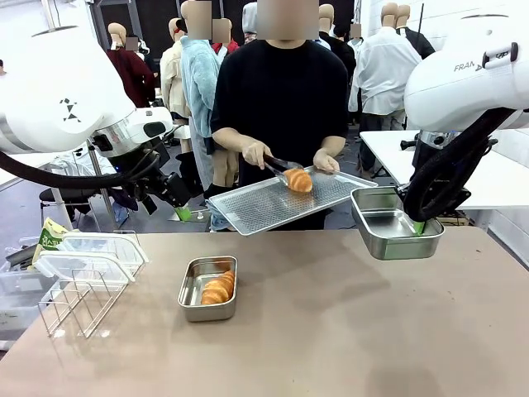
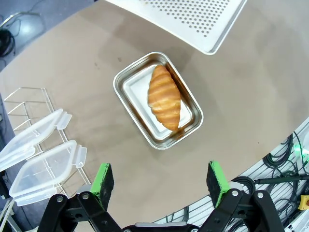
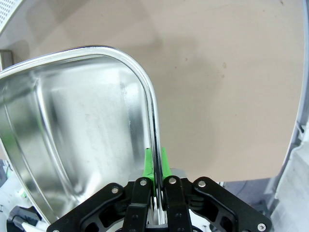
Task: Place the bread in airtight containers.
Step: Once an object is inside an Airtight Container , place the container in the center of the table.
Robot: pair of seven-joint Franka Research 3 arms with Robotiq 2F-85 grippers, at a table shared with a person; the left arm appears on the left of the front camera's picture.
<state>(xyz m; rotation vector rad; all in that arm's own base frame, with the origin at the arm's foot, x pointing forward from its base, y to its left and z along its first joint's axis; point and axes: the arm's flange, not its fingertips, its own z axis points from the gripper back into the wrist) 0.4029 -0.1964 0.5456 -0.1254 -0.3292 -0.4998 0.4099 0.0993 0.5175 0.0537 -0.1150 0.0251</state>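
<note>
Now, nearest us on the counter [image 1: 347, 331] sits 1 steel tub [image 1: 185, 291] with a croissant [image 1: 218, 288] already lying in it. Just to its left the 2 translucent lids [image 1: 91, 255] rest on the wire rack [image 1: 70, 302], neither clipped on. Our left claw [image 2: 160, 178] hangs wide and empty above that tub, so we judge it has no part in this step. Farther out, our right claw [image 3: 155, 164] is pinched tight on the rim of the other tub [image 1: 395, 246], which is empty and lifted off the counter, close to the right-hand corner of the perforated tray [image 1: 256, 208]. Beyond it the person's hand [image 1: 254, 153] works tongs [image 1: 277, 165] closed on the other croissant [image 1: 298, 179], which touches the tray. The step, as we read it, is offering the tub for that croissant. We should hold it level and steady, mouth up, just beside the tray edge, since a thin rim grip may let it swing when the weight lands.
</note>
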